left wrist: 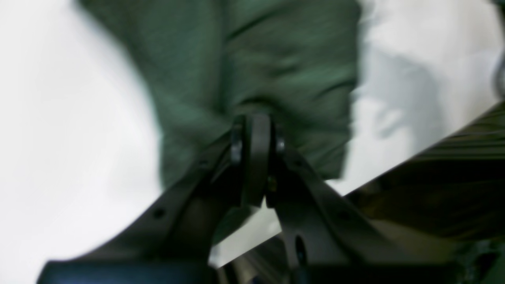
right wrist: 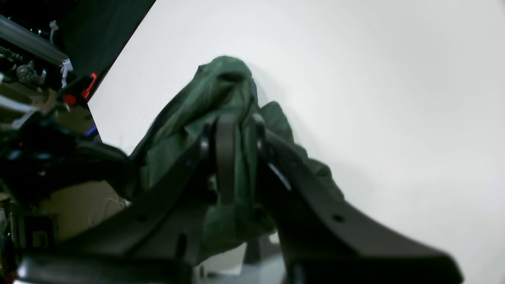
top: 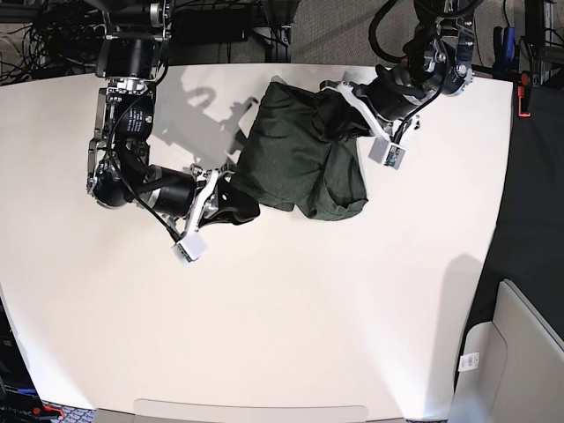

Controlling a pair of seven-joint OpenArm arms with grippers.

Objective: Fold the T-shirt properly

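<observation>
Your right gripper (top: 231,201), lower left of the cloth in the base view, is shut and empty above the dark olive-green knit T-shirt (top: 295,159). Your left gripper (top: 348,104), upper right, is also shut and empty. The shirt is lying bunched on the white table (top: 291,326).

Colours on the white table (top: 291,300)

T-shirt (top: 295,159): dark olive-green, faintly heathered, unpatterned. Left gripper (left wrist: 256,130) and right gripper (right wrist: 230,134): matt black. Beside the T-shirt, both arms black with white wrist parts. Past the table's edge: small red parts (right wrist: 81,92), dark floor.
</observation>
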